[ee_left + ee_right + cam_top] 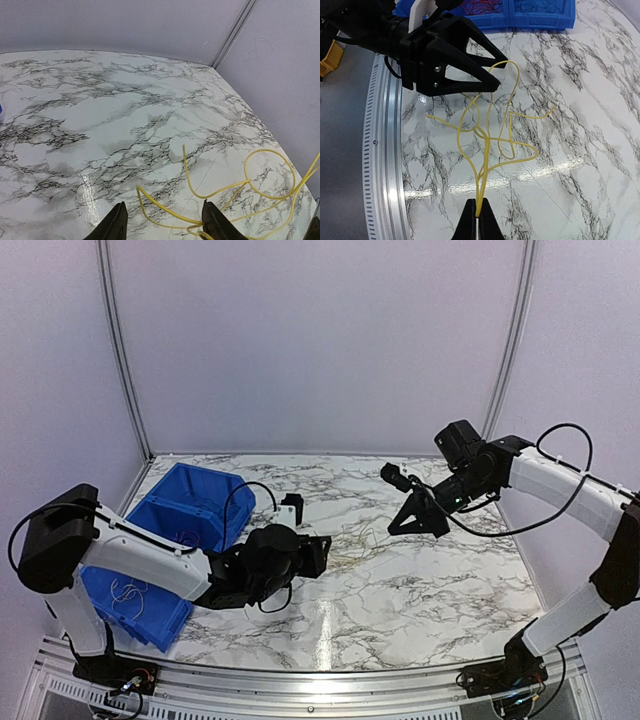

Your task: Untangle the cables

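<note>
A loose tangle of thin yellow cable (pixel 490 135) hangs above the marble table. It shows faintly in the top view (pixel 358 538). My right gripper (pixel 479 217) is shut on a few strands of it, pinched together at the tips; in the top view it (pixel 392 530) is right of the tangle. My left gripper (pixel 500 70) is open at the tangle's left side in the top view. In the left wrist view a cable loop (pixel 186 170) runs between the open fingertips (pixel 206 210) and touches the right one. The left gripper (pixel 163 210) holds nothing.
Blue bins (pixel 190 505) stand at the table's left. They hold red wires (pixel 482 6), blue wires (pixel 540 6) and pale wires (pixel 130 592). An aluminium rail (pixel 385 150) borders the table's near edge. Walls enclose the back and sides.
</note>
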Robot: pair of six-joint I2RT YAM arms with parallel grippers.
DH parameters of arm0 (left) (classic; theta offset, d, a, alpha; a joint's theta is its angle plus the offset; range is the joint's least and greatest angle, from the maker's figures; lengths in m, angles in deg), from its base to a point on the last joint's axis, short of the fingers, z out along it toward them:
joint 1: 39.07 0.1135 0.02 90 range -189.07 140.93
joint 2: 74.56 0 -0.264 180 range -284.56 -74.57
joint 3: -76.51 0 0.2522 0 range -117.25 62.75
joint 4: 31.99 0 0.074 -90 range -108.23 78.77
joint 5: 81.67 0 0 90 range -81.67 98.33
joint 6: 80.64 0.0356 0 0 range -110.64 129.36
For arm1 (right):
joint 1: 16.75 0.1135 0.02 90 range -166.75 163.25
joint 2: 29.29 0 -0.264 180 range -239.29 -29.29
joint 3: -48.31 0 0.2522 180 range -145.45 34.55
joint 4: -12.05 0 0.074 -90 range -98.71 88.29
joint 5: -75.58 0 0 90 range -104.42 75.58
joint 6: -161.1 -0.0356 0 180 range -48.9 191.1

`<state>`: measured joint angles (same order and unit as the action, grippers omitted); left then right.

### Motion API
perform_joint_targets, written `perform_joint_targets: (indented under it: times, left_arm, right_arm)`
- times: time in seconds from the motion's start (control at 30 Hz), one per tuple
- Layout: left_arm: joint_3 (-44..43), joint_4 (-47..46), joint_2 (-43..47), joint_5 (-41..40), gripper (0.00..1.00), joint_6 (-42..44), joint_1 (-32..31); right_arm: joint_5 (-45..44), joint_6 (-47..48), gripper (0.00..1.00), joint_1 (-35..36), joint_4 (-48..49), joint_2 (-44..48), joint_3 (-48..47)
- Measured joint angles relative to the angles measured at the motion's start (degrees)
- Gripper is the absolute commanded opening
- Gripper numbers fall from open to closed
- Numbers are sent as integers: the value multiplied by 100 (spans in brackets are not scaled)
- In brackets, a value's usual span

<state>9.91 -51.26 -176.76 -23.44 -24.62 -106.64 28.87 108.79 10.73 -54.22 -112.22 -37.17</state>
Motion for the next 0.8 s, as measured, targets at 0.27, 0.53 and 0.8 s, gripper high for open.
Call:
perform_joint_targets:
  times: [0.27,0.53,0.8]
  left_arm:
    - [553,398,118,-304,52,-293,365]
    - [566,507,426,-122,54,155,393]
    - [566,-275,1246,35,55,911,-131]
  right_arm:
    - [-2,90,0,-4,-527,214,-654]
    - [-236,48,0,-7,-492,911,-1130]
    - [-546,-107,0,-7,-402,391,-688]
